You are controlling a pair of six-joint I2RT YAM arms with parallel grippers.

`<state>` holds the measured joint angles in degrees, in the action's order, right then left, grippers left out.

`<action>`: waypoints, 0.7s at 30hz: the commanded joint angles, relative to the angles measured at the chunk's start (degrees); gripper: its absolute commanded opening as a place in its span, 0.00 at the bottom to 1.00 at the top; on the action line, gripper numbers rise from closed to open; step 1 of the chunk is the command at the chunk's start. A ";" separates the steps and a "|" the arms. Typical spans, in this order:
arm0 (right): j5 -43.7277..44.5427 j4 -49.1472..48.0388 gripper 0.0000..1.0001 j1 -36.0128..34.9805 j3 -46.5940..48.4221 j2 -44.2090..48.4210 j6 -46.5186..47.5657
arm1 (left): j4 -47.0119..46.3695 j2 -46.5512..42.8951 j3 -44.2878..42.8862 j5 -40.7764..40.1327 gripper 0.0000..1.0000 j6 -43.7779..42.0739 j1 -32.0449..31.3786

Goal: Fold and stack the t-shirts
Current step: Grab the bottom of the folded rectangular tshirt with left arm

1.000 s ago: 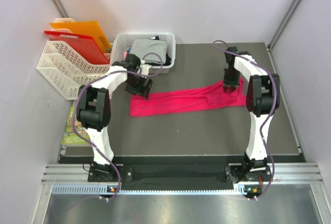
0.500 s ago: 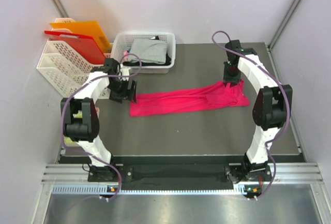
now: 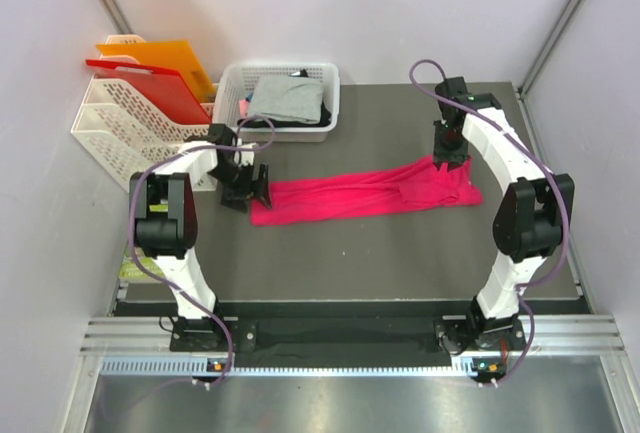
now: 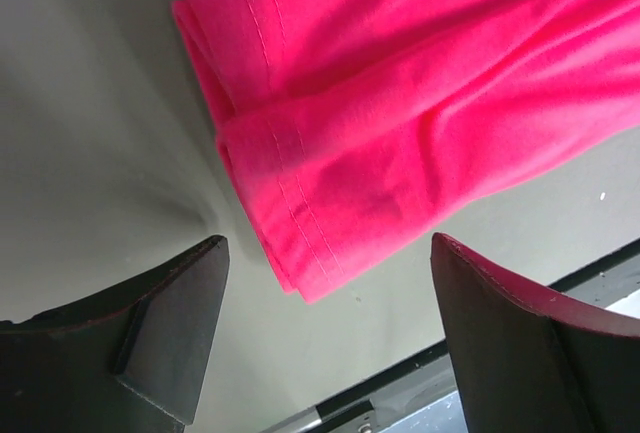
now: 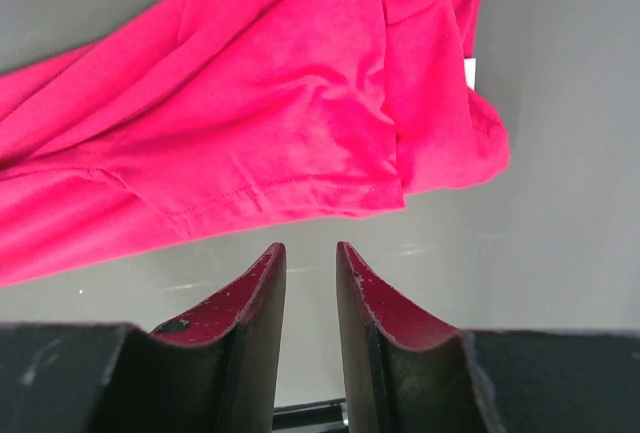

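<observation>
Item 1, pink-red t-shirt (image 3: 365,193): a long rumpled band across the middle of the table (image 3: 400,263), running from 9 o'clock to 3 o'clock, in the same spot as half a second ago. Item 2, grey t-shirt (image 3: 287,98): folded in the white basket (image 3: 232,83) at 11 o'clock, with a black t-shirt (image 3: 323,113) showing at its right edge. Item 3, left gripper (image 4: 325,251): I read the fingers spread wide with nothing between them, low at the shirt's hemmed 9 o'clock end; it has shifted in toward that end since the earlier frame, and the arm's elbow has swung in too. Item 4, right gripper (image 5: 308,251): fingers drawn nearly together with a slim gap and no cloth in it, poised at the shirt's 2 o'clock end, raised higher since the earlier frame. Item 5, orange folder (image 3: 165,58) and red folder (image 3: 150,83): upright in the white rack (image 3: 105,138) at 10 o'clock.
</observation>
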<state>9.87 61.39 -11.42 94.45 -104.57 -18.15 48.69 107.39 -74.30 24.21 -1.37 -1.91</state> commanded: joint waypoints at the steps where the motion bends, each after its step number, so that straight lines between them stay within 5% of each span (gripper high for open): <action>1: 0.51 1.37 0.28 -0.53 -0.32 3.41 -0.57 | -3.07 2.55 0.83 1.11 0.87 -0.39 0.33; 7: 0.41 2.51 0.28 -0.88 1.52 2.71 -0.74 | -4.48 7.82 0.74 0.75 0.86 -2.23 0.33; 15: 0.06 2.69 0.27 -1.76 2.31 2.09 -1.27 | -5.35 9.94 -0.41 4.35 0.69 -0.92 0.07; 21: 0.06 2.25 0.26 -2.03 1.96 1.92 -1.36 | -6.49 9.33 1.09 4.36 0.68 -0.39 -1.60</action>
<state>9.78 63.72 -12.69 94.52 -104.20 -18.68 48.12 113.10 -76.34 30.87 -0.54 -1.67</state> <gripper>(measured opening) 0.268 0.679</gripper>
